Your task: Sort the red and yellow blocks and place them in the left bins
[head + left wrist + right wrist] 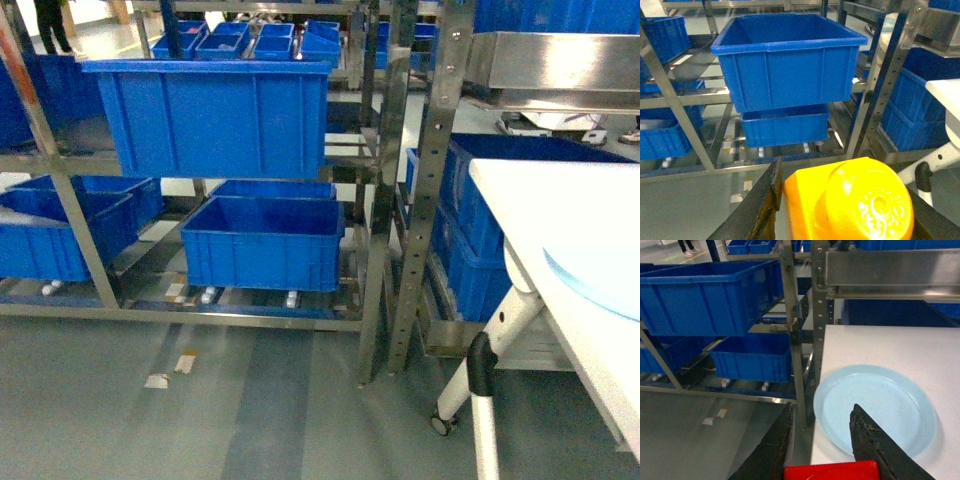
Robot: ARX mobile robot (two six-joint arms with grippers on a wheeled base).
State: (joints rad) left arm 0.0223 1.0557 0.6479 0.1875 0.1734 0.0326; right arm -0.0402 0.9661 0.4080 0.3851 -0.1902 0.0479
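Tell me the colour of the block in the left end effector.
Orange-yellow block, glossy, with a raised round stud; clearest in the left wrist view.

- A metal shelving rack (60, 200) of perforated steel uprights fills the far side of the room.
- A large blue bin (215, 115) sits on the upper shelf, with smaller blue trays (245, 40) behind it.
- More blue bins rest on the lower shelf, one (262, 243) in the middle, another (55, 235) at the left.
- The floor (200, 410) is smooth grey, with paper scraps (172, 370) lying near the rack.
- At the right stands a white surface (560, 230) on a white leg with a castor (440, 422).
- A pale blue round plate (875, 410) lies on the surface.
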